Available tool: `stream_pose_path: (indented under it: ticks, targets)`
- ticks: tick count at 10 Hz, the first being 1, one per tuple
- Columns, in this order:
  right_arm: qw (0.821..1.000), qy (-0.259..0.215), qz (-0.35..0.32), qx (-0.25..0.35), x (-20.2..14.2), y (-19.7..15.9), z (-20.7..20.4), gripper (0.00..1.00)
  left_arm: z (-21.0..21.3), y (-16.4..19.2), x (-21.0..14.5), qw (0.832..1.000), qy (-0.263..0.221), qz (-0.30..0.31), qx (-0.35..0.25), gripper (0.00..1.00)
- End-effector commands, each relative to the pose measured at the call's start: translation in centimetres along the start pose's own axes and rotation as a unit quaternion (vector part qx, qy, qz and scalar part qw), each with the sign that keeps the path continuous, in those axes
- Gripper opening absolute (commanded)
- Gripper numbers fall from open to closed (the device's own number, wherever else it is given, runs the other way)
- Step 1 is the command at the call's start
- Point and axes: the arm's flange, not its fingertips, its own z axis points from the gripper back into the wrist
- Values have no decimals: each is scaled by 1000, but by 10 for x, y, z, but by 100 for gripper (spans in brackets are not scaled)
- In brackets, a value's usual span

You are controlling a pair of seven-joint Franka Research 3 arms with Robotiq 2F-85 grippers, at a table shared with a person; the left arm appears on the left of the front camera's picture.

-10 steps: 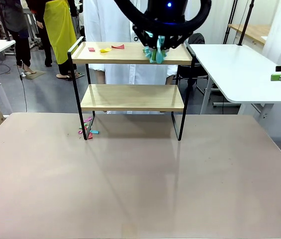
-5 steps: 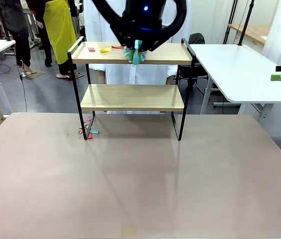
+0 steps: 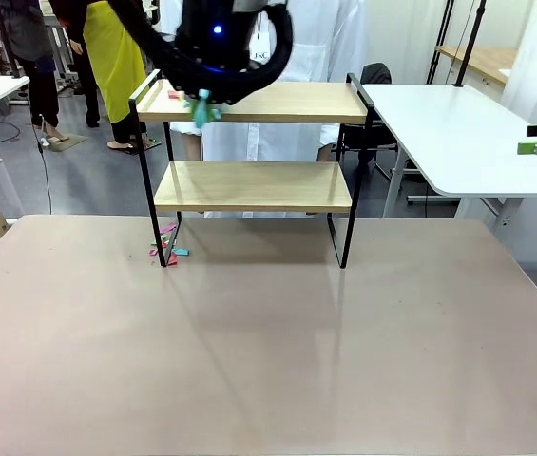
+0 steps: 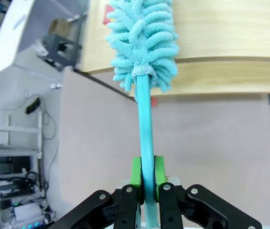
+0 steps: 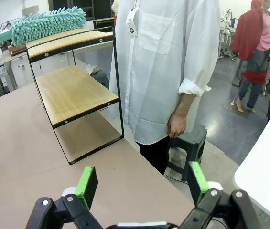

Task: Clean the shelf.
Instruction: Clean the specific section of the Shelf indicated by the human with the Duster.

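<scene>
Left jaws are clamped on the teal handle of a fluffy duster [image 4: 144, 43], green pads [image 4: 135, 172] pressing it from both sides. Straight ahead of them the duster's head sits over the end of the top board of the shelf [image 4: 230, 28], just beside a small red scrap [image 4: 107, 20]. Right jaws stand wide apart with nothing between them, well away from the shelf, which stands ahead of them on the tan tabletop [image 5: 10, 138]. Beyond it a person [image 5: 163, 62] in a white shirt stands, arms down.

Front looks across table [image 3: 249, 361]; wrist views also catch shelf [image 3: 278, 102].
</scene>
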Motion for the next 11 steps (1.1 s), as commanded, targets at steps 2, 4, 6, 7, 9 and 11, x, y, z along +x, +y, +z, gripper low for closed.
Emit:
stream_pose_path:
  ticks: [2,4,6,7,9,11]
  targets:
    - [1000,0,2,0,2,1,0,100,-12,41,-11,993,-32,1,110,13]
    - [1000,0,2,0,2,1,0,100,-10,49,-13,984,-63,-3,168,13]
    - [1000,0,2,0,2,1,0,100,0,48,-15,980,-92,5,174,13]
    - [1000,0,2,0,2,1,0,100,4,49,-15,981,-100,9,165,13]
    - [1000,0,2,0,2,1,0,100,13,56,-11,987,-112,16,117,13]
    - [1000,0,2,0,2,1,0,100,18,68,-6,992,-117,15,39,13]
